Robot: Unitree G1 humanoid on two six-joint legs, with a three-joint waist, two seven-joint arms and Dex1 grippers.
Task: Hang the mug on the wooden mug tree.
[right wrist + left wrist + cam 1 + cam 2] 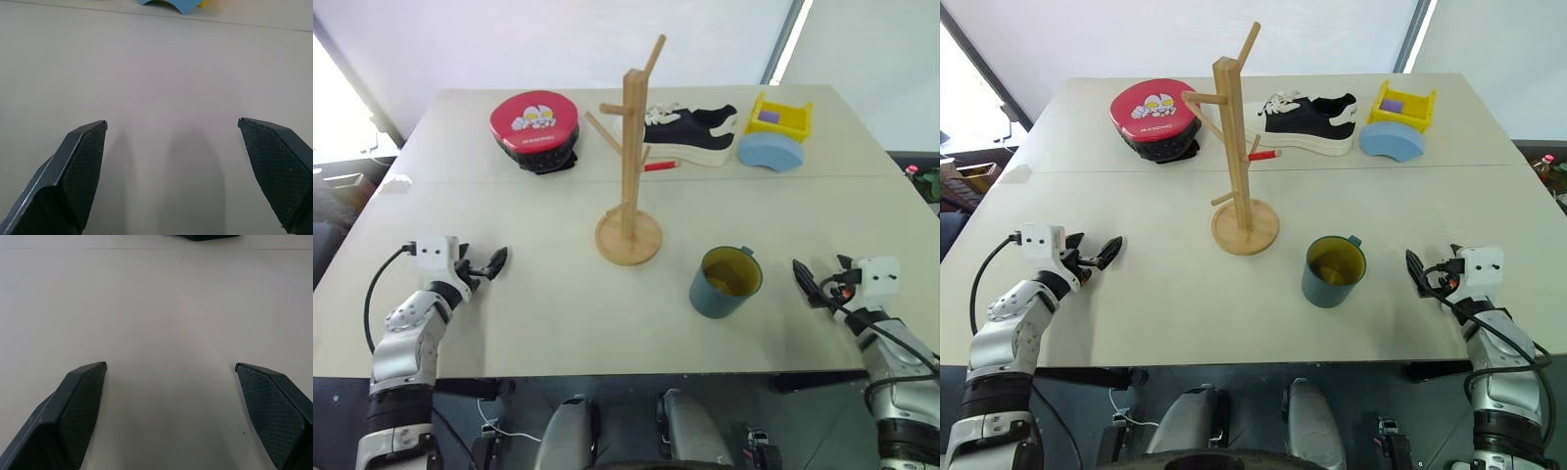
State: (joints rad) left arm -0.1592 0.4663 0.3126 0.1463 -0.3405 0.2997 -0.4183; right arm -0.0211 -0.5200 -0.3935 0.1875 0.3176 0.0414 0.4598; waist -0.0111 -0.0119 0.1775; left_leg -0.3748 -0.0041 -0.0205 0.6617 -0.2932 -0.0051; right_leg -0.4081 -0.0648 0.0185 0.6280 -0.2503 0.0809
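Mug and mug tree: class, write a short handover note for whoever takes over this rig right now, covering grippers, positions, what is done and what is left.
Left gripper: open, empty, over bare table.
Right gripper: open, empty, over bare table to the right of the mug.
Mug: upright on the table, right of and nearer than the wooden mug tree, apart from it, handle turned to the far side.
Done: nothing; all pegs bare.
Left: grasp the mug, probably with the right gripper, and hook its handle on a peg.

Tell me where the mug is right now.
The mug stands upright on the table, right of the wooden mug tree, nearer the right claw.
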